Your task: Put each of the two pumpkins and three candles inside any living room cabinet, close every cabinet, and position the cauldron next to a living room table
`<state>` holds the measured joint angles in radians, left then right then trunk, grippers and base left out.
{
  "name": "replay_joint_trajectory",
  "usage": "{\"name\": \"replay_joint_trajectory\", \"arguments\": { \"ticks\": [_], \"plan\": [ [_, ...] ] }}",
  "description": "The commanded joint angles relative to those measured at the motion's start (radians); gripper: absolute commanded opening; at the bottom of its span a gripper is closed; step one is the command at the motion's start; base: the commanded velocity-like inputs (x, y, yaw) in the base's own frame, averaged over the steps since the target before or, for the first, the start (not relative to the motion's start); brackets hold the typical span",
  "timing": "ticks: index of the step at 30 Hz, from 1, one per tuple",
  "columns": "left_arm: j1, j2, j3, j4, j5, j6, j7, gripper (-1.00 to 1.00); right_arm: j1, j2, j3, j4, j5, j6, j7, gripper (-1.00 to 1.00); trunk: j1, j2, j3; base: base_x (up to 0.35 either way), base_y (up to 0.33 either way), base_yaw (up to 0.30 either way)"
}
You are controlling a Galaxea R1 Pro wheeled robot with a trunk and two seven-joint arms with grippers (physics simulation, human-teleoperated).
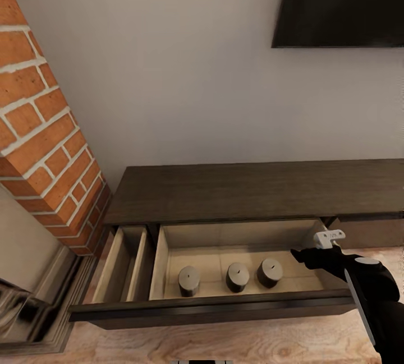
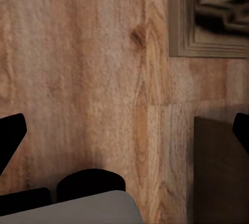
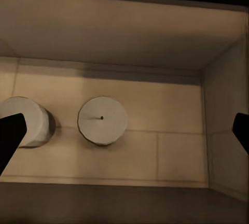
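Three candles (image 1: 189, 280) (image 1: 237, 276) (image 1: 270, 272) upright in a row, apart, on the pale floor of the open drawer (image 1: 213, 307) of the cabinet (image 1: 252, 190). Right gripper (image 1: 307, 256) over the drawer's right end, fingers spread wide, holding nothing. Left gripper (image 2: 124, 130) spread too, empty, above the wooden floor (image 2: 78, 79).

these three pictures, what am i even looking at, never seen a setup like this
It is a simulated two-armed robot. The big picture comes from its head camera: a low dark cabinet with one drawer pulled open, three candles standing in a row inside. The right gripper hovers above the drawer's right end, open and holding nothing. The right wrist camera looks down into that drawer past the fingertips. The left wrist camera, past its open fingers, sees wooden floor.
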<state>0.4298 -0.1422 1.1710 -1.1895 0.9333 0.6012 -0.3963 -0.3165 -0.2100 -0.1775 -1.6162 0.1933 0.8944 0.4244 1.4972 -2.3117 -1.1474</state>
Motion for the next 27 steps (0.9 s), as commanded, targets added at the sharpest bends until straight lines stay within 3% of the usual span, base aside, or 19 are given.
{"name": "replay_joint_trajectory", "arguments": {
  "ticks": [1, 5, 10, 14, 15, 18, 27],
  "plan": [
    [0.0, 0.0, 0.002, -0.001, 0.006, 0.008, 0.0, 1.0, -0.001, 0.0, 0.0, -0.001, 0.011, 0.003, 0.01, 1.0, 0.0, 0.0, 0.001, -0.005, 0.0, -0.094],
    [0.0, 0.0, -0.001, -0.003, 0.007, 0.008, 0.0, 1.0, -0.001, 0.0, 0.0, -0.002, 0.011, 0.003, 0.01, 1.0, 0.0, 0.0, 0.008, -0.002, 0.0, -0.087],
    [0.0, -0.002, -0.069, -0.042, -0.046, 0.007, -0.001, 1.0, -0.002, -0.002, -0.001, -0.002, 0.011, 0.003, 0.011, 1.0, 0.0, 0.0, 0.016, 0.0, 0.0, -0.077],
    [0.0, -0.001, -0.083, -0.05, -0.054, 0.006, -0.001, 1.0, -0.003, -0.003, -0.002, -0.002, 0.01, 0.003, 0.011, 1.0, 0.0, 0.0, 0.022, 0.0, 0.0, -0.073],
    [0.0, 0.0, -0.12, -0.052, -0.057, 0.006, 0.001, 1.0, -0.003, -0.001, -0.001, -0.002, 0.009, 0.003, 0.011, 1.0, 0.0, 0.0, 0.024, 0.0, 0.0, -0.077],
    [-0.002, 0.0, -0.154, -0.053, -0.058, 0.005, 0.002, 1.0, -0.003, 0.002, -0.001, -0.002, 0.008, 0.002, 0.013, 1.0, 0.0, 0.0, 0.029, 0.0, 0.0, -0.04],
    [-0.008, -0.005, -0.153, -0.085, -0.059, -0.005, -0.02, 1.0, -0.001, 0.004, 0.001, -0.002, 0.008, 0.0, 0.066, 1.0, 0.0, 0.0, 0.043, 0.0, 0.0, -0.014]
  ]
}}
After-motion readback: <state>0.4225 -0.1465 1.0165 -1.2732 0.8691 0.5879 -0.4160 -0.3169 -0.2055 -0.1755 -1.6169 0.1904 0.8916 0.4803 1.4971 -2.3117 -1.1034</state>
